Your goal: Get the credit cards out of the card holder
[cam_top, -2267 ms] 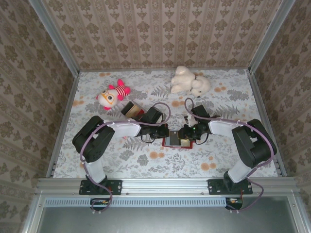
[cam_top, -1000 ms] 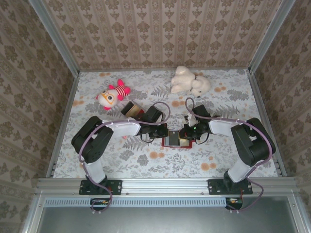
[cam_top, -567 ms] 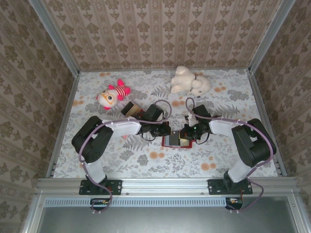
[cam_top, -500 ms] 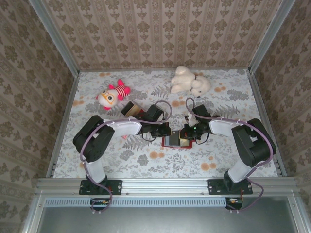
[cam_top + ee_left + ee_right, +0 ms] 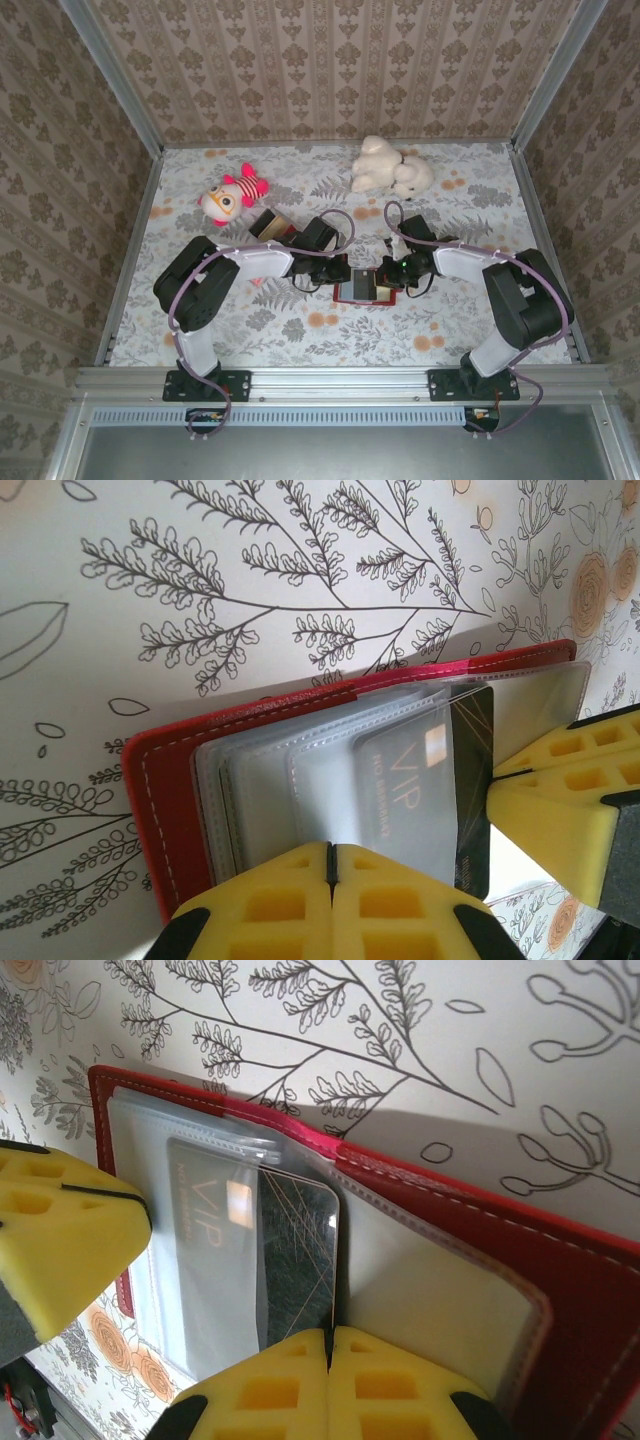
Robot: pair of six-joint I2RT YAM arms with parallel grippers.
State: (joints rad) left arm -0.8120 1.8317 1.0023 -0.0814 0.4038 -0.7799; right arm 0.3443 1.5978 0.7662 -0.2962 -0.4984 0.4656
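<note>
**A:** Where's the wallet [image 5: 362, 290]?

**B:** Lying open on the table [image 5: 300, 330], red cover down and clear sleeves [image 5: 260, 800] facing up, with a gripper on each side of it.

**A:** What are they doing?

**B:** The left gripper [image 5: 331, 865] is clenched tight, its tips over the edge of the sleeves on the wallet's left half. It looks to be pinning the wallet down, though I can't tell whether a sleeve is caught between the tips. The right gripper [image 5: 329, 1345] is clenched too, near the wallet's middle fold. The edge of a black card [image 5: 298, 1250] runs straight into the seam between its fingers there. Pinched or only touching — I can't say.

**A:** So which step is this?

**B:** The first pull, I'd judge. The black card looks partly out of its sleeve. Its part marked VIP, grey through the plastic, is still inside the pocket. Nothing is clear of the wallet yet.

**A:** And next?

**B:** If the right gripper has the black card, it should draw it flat along the pocket toward the wallet's right side while the left stops the wallet sliding. If it hasn't, it must open and get the card's edge properly between its fingers — a thin card slips easily.
</note>
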